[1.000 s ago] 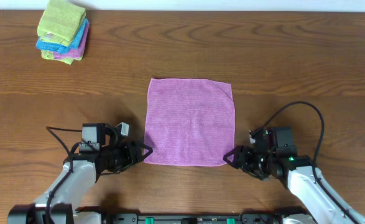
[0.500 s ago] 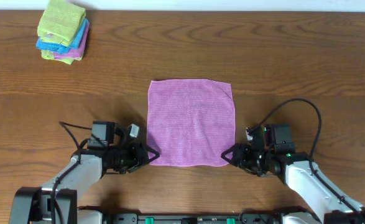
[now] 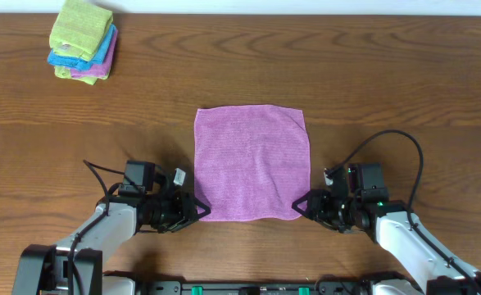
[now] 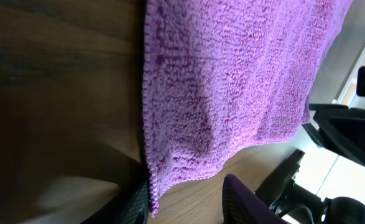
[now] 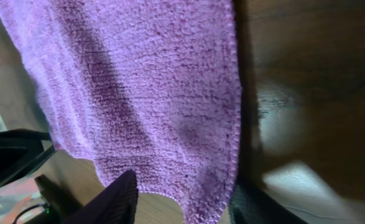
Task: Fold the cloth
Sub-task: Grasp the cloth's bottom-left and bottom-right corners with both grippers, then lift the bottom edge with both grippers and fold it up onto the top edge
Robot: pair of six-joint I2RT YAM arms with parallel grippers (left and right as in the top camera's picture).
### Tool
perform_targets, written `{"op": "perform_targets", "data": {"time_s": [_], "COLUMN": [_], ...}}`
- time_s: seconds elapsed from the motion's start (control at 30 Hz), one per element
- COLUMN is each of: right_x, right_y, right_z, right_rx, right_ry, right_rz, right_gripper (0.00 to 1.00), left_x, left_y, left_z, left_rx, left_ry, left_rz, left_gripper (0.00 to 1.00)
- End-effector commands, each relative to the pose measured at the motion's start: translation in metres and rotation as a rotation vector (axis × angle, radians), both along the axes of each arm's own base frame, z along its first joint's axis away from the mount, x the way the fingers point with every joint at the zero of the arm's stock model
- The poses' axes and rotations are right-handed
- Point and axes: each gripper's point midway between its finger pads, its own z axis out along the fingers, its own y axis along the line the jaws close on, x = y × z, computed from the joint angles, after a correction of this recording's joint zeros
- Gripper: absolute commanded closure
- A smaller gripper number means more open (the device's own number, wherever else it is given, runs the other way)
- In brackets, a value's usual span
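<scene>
The lilac cloth (image 3: 251, 162) lies spread flat in the middle of the wooden table. My left gripper (image 3: 199, 210) is at its near-left corner. In the left wrist view the cloth (image 4: 232, 81) has that corner hanging against one finger (image 4: 138, 199), and a gap of bare wood separates it from the other finger (image 4: 239, 198), so the left gripper (image 4: 185, 194) is open. My right gripper (image 3: 299, 206) is at the near-right corner. In the right wrist view the cloth (image 5: 138, 81) has its corner between the two dark fingers, and the right gripper (image 5: 182, 198) is open around it.
A stack of folded cloths (image 3: 82, 39), green on top of blue and pink, sits at the far-left corner of the table. Black cables loop behind both arms near the front edge.
The left gripper has slid right up to the near-left corner of the cloth. The right gripper has stayed at the near-right corner. Both pairs of jaws have narrowed.
</scene>
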Motion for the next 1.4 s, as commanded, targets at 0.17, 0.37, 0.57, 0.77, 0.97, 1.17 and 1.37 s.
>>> {"op": "perform_targets", "data": {"time_s": [0.17, 0.37, 0.57, 0.77, 0.97, 1.17, 1.37], "right_x": [-0.008, -0.009, -0.012, 0.0, 0.033, 0.075, 0.107], "right_y": [-0.005, -0.002, 0.013, 0.021, 0.025, 0.013, 0.01], "right_z": [-0.009, -0.007, 0.006, 0.027, 0.066, 0.089, 0.076], "right_rx": [-0.024, -0.002, 0.103, 0.161, 0.173, 0.06, 0.017], "right_ry": [0.031, 0.039, 0.044, -0.008, -0.152, -0.286, -0.292], "right_rz": [-0.002, 0.002, 0.035, 0.06, 0.073, 0.02, -0.001], "right_gripper": [0.92, 0.99, 0.99, 0.98, 0.98, 0.99, 0.98], "left_x": [-0.019, -0.014, -0.004, 0.032, 0.081, 0.12, 0.148], "left_y": [0.028, 0.027, 0.014, -0.004, -0.008, 0.0, 0.001], "left_z": [-0.038, -0.037, -0.025, 0.018, 0.085, 0.118, 0.107], "left_rx": [0.203, 0.196, 0.104, -0.02, -0.049, 0.019, 0.038], "left_ry": [0.113, 0.105, 0.084, -0.042, -0.296, -0.445, -0.49], "left_rz": [0.077, 0.099, 0.107, 0.082, 0.082, 0.117, 0.147], "left_gripper": [0.93, 0.94, 0.94, 0.94, 0.94, 0.94, 0.94]}}
